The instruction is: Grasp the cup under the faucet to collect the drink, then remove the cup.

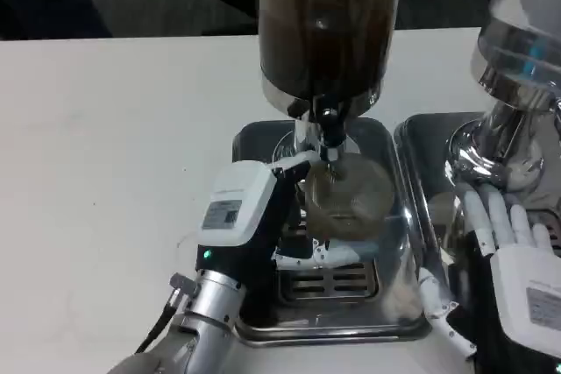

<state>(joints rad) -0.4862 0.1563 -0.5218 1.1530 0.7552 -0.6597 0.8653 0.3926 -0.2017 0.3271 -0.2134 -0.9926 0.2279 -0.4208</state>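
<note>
Cup [346, 199] sits centre frame, right under the faucet [329, 133] – clear plastic, see-through, tilted a bit, brownish tint in the lower part; can't tell the fill level. It's over the steel drip tray [399, 243], above the slotted grate [329, 279].

Left hand [263, 216], lower centre-left, grips the cup from its left side – white fingers [320, 257] wrap around below and in front of the cup, another reaches along its upper edge by the faucet. Fingers are clamped on the cup.

Right hand [513, 256], lower right, lies flat with white fingers [482, 216] extended upward and slightly apart, holding nothing. It rests at the base of the second dispenser [517, 59], fingertips just beside the chrome foot.

Main dispenser [329, 19] fills the top centre – clear tank of dark brown drink, chrome collar below, faucet dropping from it.

Labels: a grey sticker on the white back of the left hand [223, 214] and one on the right hand's back – print too small to read on either. Small green light on the left wrist [207, 255]. No readable brand anywhere.

Table [114, 146] is white; second tray [421, 142] at right edge.
</note>
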